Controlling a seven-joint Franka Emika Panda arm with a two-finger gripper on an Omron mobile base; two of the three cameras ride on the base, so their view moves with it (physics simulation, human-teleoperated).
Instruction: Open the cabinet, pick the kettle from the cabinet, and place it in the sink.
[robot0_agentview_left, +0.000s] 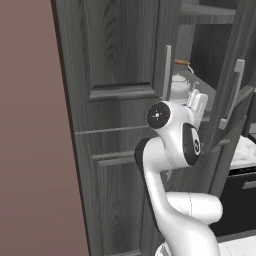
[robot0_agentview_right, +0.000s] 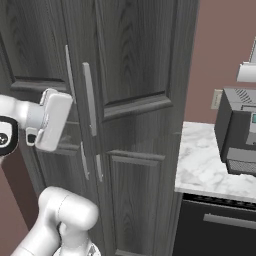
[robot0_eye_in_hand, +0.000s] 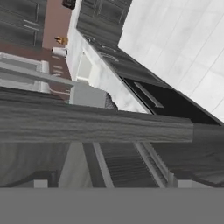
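Kettle (robot0_agentview_left: 180, 86) on the open cabinet's (robot0_agentview_left: 120, 75) shelf from the left base view; gripper spread.

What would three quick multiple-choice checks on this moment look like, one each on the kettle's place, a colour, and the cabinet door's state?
1. Where is the kettle?
A. On a shelf inside the cabinet
B. In the sink
C. On the marble counter

2. What colour is the bar on the kettle's handle?
A. Blue
B. Brown
C. Green

3. In the left base view, the cabinet's right-hand door is:
A. Fully shut
B. Removed
C. Swung open

Answers: 1 A, the left base view shows it behind the arm on an inner shelf. 2 B, a brown bar sits above the lid. 3 C, the door stands angled outward with the dark interior exposed.
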